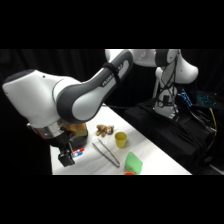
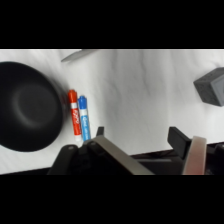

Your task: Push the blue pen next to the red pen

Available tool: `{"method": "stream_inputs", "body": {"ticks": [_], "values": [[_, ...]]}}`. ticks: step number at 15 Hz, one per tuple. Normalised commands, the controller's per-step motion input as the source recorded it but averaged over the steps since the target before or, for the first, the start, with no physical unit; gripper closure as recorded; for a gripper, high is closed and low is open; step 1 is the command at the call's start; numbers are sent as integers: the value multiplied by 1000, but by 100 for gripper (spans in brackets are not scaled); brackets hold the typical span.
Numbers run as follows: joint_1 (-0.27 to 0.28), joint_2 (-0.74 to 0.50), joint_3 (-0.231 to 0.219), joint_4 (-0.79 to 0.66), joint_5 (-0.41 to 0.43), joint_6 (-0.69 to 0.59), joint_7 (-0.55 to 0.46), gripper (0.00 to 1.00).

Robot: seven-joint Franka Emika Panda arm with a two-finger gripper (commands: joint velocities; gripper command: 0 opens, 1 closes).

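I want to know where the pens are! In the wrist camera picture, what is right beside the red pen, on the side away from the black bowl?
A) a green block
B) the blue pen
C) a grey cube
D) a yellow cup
B: in the wrist view the blue pen lies alongside the red pen, which itself lies next to the black bowl.

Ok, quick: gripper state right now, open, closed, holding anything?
Gripper: open, holding nothing; its fingers stand apart above the white table, with the blue pen lying alongside the red pen just off one fingertip.
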Motion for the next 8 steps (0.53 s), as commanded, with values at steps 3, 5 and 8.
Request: {"method": "stream_inputs", "body": {"ticks": [3,5,8], "values": [[108,-734,-81,-982,-100,126,41,0],[89,-727,-57,-987,-118,201,40,0],[64,-720,-35,-986,-115,255,34,0]]}}
